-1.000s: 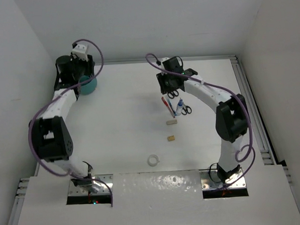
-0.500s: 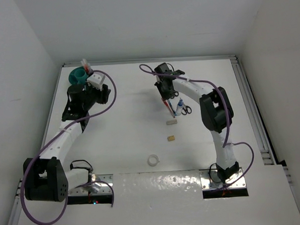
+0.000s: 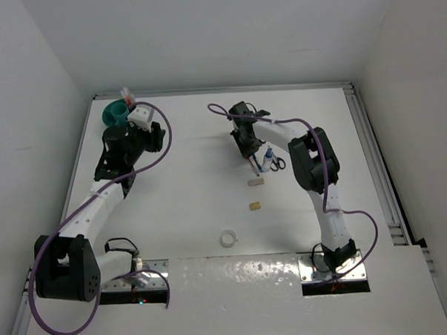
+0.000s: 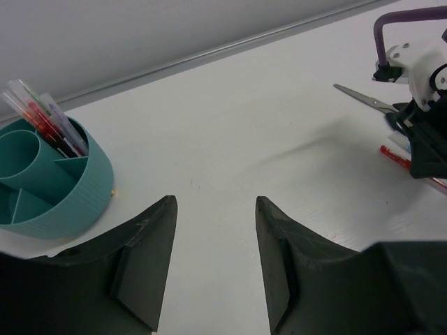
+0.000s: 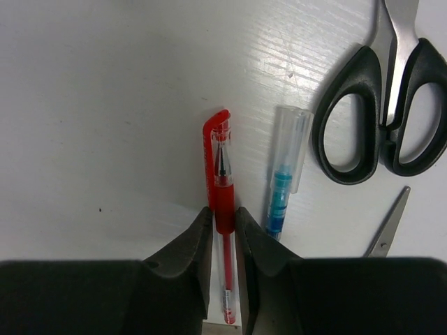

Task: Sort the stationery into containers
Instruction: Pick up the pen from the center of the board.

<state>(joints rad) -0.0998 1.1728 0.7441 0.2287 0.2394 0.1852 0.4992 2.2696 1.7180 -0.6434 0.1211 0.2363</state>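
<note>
The round teal organiser cup stands at the far left with several pens upright in it; it also shows in the left wrist view. My left gripper is open and empty, raised just in front of the cup. My right gripper is down on the table, jaws shut on a red pen that lies flat. A blue pen lies right beside it. Black-handled scissors lie to the right, and a second scissors' blade shows below them.
A blue-capped glue bottle and scissors lie just right of my right gripper. A white eraser, a tan eraser and a white tape ring lie nearer the bases. Walls close in the back and both sides.
My left gripper has drawn back from over the cup, which now shows with pens in it. My right gripper has moved down onto the red pen.
</note>
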